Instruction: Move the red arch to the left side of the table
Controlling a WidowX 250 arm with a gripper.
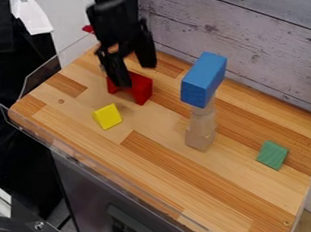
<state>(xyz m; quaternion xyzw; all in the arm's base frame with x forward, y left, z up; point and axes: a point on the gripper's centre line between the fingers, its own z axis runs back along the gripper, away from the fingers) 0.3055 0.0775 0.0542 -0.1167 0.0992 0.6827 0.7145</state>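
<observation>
The black gripper hangs over the far left part of the table, its two fingers apart. Just beneath it the red arch rests on the wooden table. One finger comes down in front of the arch's left part and hides some of it; whether they touch I cannot tell. The other finger ends above and behind the arch's right part. Nothing is held between the fingers.
A yellow block lies close by, nearer the front edge. Mid-table, a blue block sits on top of a stack of pale wooden blocks. A green block is at the right. Clear guards line the left and front edges; a plank wall stands behind.
</observation>
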